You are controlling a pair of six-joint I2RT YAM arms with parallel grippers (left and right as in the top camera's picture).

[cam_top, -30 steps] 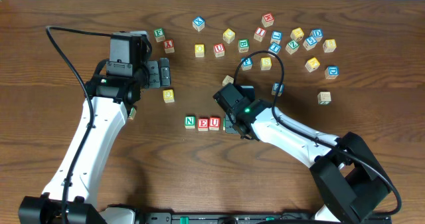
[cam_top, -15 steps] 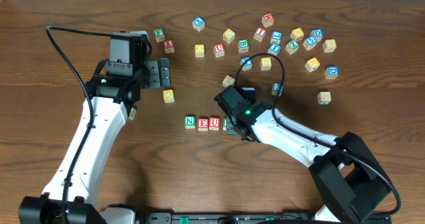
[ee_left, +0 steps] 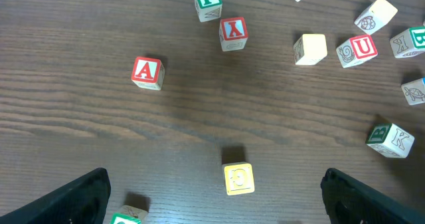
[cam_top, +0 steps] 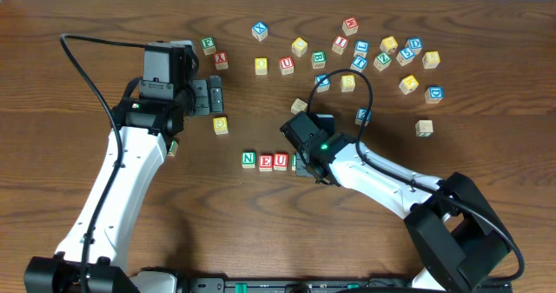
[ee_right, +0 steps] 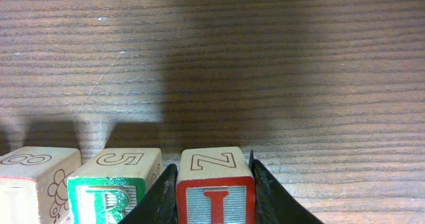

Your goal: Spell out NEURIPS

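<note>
A row of letter blocks reads N [cam_top: 248, 160], E [cam_top: 265, 162], U [cam_top: 281, 161] at the table's middle. In the right wrist view my right gripper [ee_right: 214, 184] is opening around a red I block [ee_right: 214, 201], right beside a green R block [ee_right: 109, 197] at the row's right end. In the overhead view the right gripper [cam_top: 306, 163] covers the R and I blocks. My left gripper [cam_top: 214, 96] is open and empty, hovering above a yellow block [ee_left: 238, 179].
Several loose letter blocks lie scattered at the back right [cam_top: 382, 54]. A red A block [ee_left: 147, 72], a green F block [ee_left: 208, 1], a red Y block [ee_left: 232, 32] and a red U block [ee_left: 362, 48] lie ahead of the left gripper. One block [cam_top: 424, 127] sits alone at the right.
My right gripper has shifted slightly down toward the right end of the row with the I block. The left arm has not moved.
</note>
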